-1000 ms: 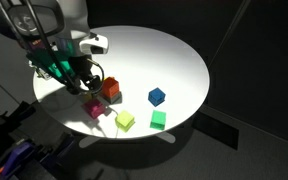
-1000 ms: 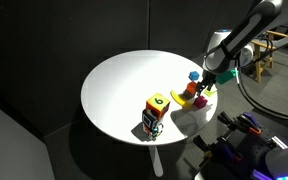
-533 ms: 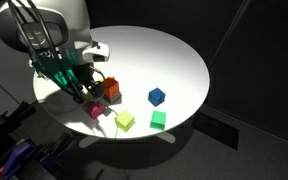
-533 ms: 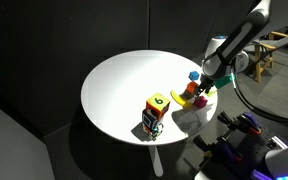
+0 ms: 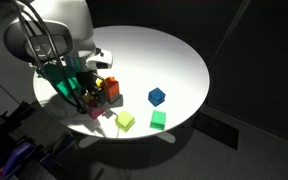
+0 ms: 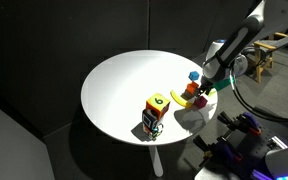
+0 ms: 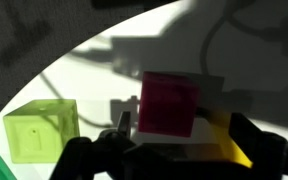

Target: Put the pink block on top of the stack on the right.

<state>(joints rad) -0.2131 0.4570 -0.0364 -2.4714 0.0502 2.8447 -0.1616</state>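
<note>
The pink block (image 5: pixel 96 109) lies on the round white table (image 5: pixel 174 55), near its edge and just in front of the orange-red stack (image 5: pixel 111 88). My gripper (image 5: pixel 81 96) hangs low above the pink block. In the wrist view the pink block (image 7: pixel 169 104) sits between the two dark fingers of the gripper (image 7: pixel 184 128), which is open with a gap on each side. A yellow piece (image 7: pixel 230 146) shows just behind it. In an exterior view the gripper (image 6: pixel 205 89) partly hides the blocks under it.
A lime-green cube (image 5: pixel 125 120), a green cube (image 5: pixel 158 120) and a blue cube (image 5: pixel 156 96) lie toward the table's near edge. The lime cube (image 7: pixel 42 131) also shows in the wrist view. A yellow-topped pile of blocks (image 6: pixel 155 113) stands at the table rim.
My gripper has come down toward the pink block. The blocks have not moved.
</note>
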